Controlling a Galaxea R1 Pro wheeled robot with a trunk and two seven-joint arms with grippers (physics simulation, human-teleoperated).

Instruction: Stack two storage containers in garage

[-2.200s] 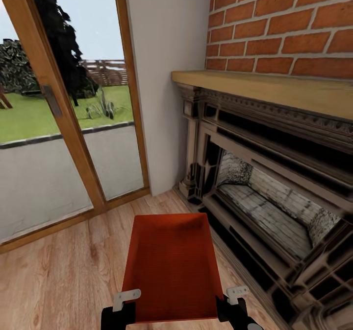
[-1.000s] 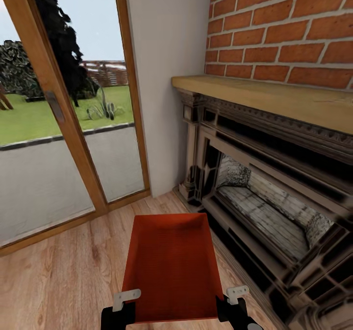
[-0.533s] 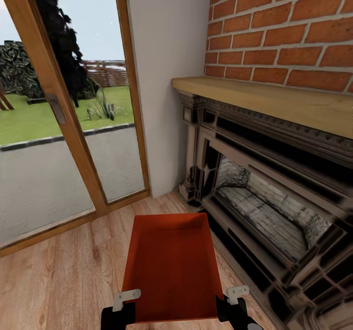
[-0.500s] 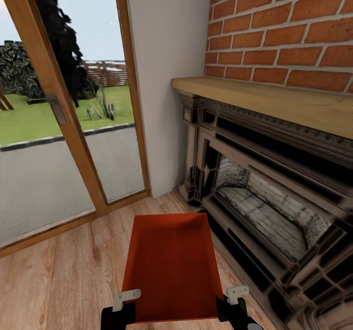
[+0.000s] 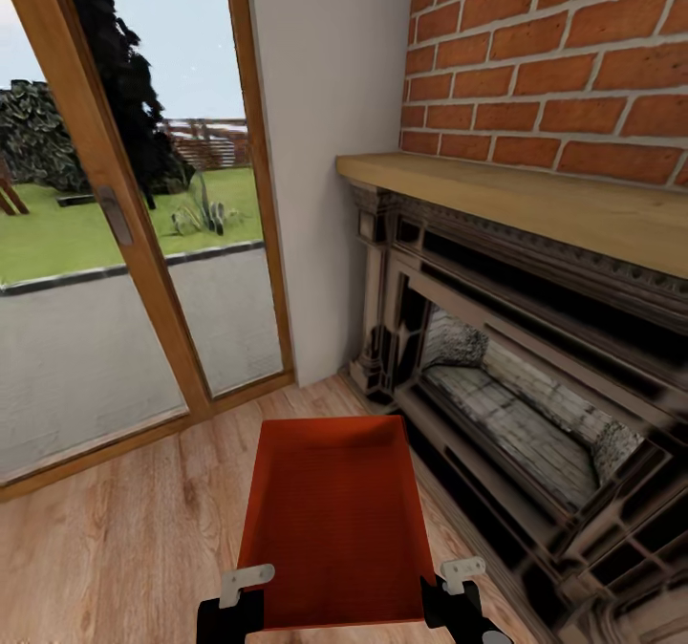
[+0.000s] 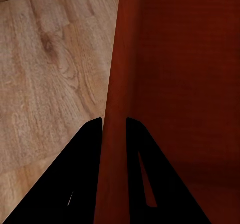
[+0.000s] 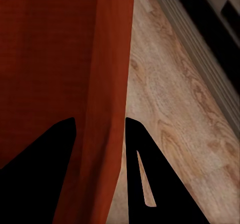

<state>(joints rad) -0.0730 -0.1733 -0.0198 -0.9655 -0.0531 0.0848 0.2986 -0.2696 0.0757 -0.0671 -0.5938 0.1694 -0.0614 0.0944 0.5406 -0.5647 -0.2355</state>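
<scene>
One orange-red open-topped storage container [image 5: 334, 520] hangs low in front of me in the head view, carried over the light wood-plank living room flooring. My left gripper [image 5: 247, 582] is shut on its left wall near the closest corner. My right gripper [image 5: 457, 572] is shut on its right wall. In the left wrist view the thin red wall [image 6: 112, 84] runs between the two dark fingers of the left gripper [image 6: 114, 120]. The right wrist view likewise has the container wall [image 7: 107, 59] pinched inside the right gripper [image 7: 100, 119].
A brick-sided fireplace [image 5: 516, 405] with a wooden mantel [image 5: 535, 190] stands close on the right. Wood-framed glass doors [image 5: 96, 243] fill the left, with a lawn outside. A white wall strip [image 5: 330, 147] separates them. Plank flooring [image 5: 115, 548] lies open to the left.
The whole picture has drifted slightly, so the camera has moved a little. The container stays in the same grip between both grippers.
</scene>
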